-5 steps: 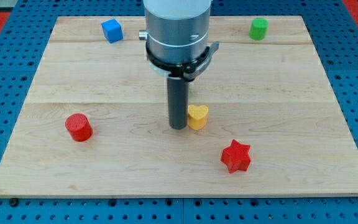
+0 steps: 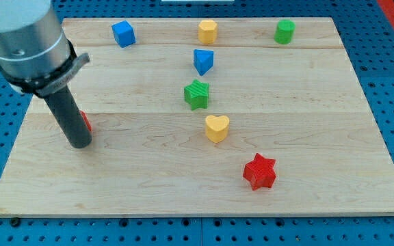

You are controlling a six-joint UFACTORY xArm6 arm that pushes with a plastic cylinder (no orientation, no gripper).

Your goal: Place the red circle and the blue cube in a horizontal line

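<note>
The blue cube [image 2: 123,33] sits near the board's top edge, left of centre. The red circle [image 2: 87,122] is almost wholly hidden behind my dark rod; only a thin red sliver shows at the rod's right side. My tip [image 2: 81,144] rests on the board at the view's left, just below and in front of the red circle, seemingly touching it. The blue cube lies far above and a little right of my tip.
A yellow block [image 2: 207,31] and a green cylinder [image 2: 284,31] sit along the top edge. A blue triangle [image 2: 203,61], a green star [image 2: 197,93] and a yellow heart [image 2: 217,127] run down the middle. A red star [image 2: 259,171] lies at lower right.
My rod has moved from the board's centre, beside the yellow heart, to the left and now covers the red circle, which seems shifted slightly upward. Blocks hidden behind the arm now show.
</note>
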